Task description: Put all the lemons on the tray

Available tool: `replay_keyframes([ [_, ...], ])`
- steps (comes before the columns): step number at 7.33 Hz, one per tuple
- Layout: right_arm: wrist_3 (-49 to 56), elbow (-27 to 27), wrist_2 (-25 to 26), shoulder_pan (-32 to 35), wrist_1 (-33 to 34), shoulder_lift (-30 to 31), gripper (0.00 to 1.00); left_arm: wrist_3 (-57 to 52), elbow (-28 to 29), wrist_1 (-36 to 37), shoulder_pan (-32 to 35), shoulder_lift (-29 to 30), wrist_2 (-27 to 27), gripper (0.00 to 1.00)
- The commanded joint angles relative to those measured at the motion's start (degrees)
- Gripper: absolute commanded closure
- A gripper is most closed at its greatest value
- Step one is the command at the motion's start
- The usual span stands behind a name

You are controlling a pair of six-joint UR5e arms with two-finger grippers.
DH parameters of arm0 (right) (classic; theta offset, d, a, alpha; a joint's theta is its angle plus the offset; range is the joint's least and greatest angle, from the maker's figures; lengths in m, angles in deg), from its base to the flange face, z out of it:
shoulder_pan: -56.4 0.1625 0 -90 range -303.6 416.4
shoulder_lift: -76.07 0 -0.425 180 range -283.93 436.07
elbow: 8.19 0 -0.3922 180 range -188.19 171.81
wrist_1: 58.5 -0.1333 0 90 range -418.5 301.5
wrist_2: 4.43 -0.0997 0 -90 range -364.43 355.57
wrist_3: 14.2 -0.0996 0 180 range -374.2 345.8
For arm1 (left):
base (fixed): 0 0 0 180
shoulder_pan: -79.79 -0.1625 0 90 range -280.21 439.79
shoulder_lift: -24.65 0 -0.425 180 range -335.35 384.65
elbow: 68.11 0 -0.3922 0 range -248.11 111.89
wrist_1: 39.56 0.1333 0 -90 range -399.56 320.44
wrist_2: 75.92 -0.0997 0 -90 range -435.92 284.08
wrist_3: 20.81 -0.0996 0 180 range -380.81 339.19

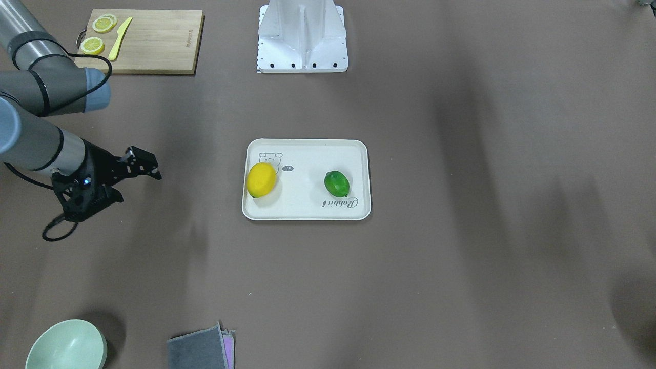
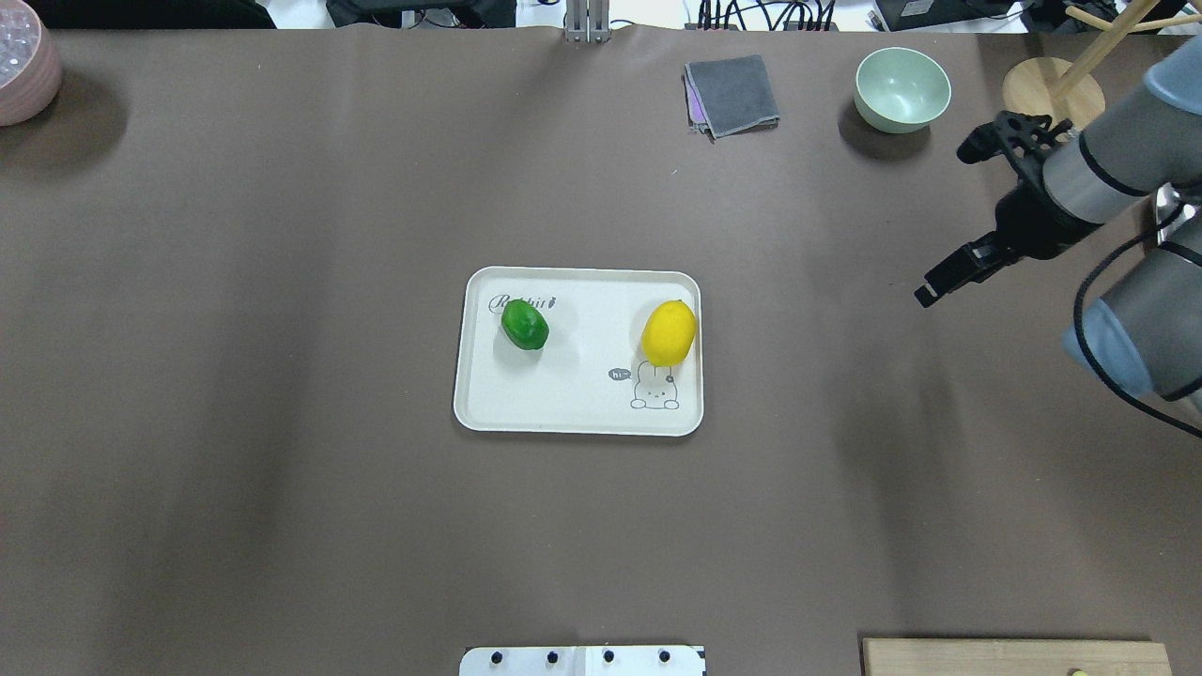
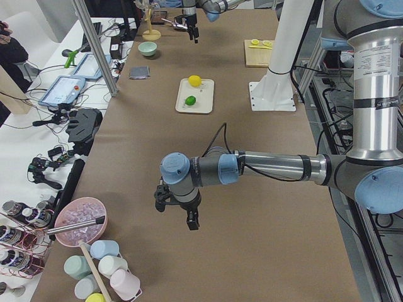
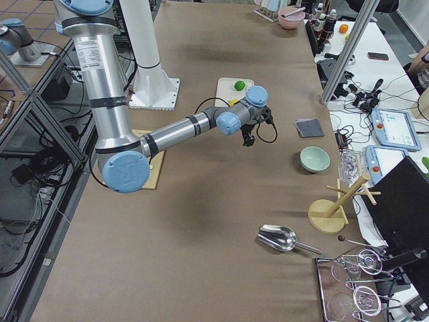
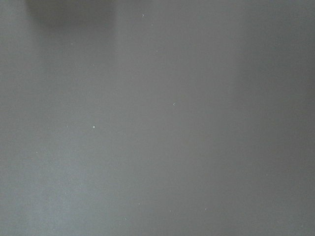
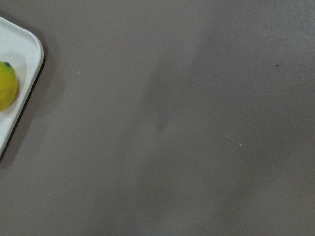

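The cream tray (image 1: 307,154) lies at the table's middle, also in the overhead view (image 2: 573,394). The yellow lemon (image 1: 261,180) (image 2: 669,332) rests on it by the bear drawing. The green lemon (image 1: 336,183) (image 2: 524,326) rests near the "Rabbit" script. My right gripper (image 1: 154,171) (image 2: 925,293) hovers well off the tray on the yellow lemon's side, looking open and empty. Its wrist view shows a tray corner (image 6: 19,54) and the yellow lemon's edge (image 6: 6,86). My left gripper (image 3: 179,214) shows only in the exterior left view, far from the tray; it is empty, but I cannot tell whether it is open.
A wooden cutting board (image 1: 154,41) with lemon slices (image 1: 93,45) and a yellow knife (image 1: 119,38) sits near my right arm's base. A green bowl (image 2: 901,87), a grey cloth (image 2: 732,94), a pink bowl (image 2: 23,66) and a wooden stand (image 2: 1052,89) line the far edge.
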Motion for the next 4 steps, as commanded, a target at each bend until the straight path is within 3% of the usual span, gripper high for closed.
replay_keyframes([
  [1, 1.68, 5.39, 2.39, 5.60, 0.12, 10.26, 0.00, -0.30, 0.73, 0.52, 0.08, 0.94, 0.07, 0.02],
  [4, 3.35, 3.13, 5.63, 13.16, 0.73, 16.09, 0.00, -0.56, 0.73, 0.43, 0.08, 0.33, -0.02, 0.02],
])
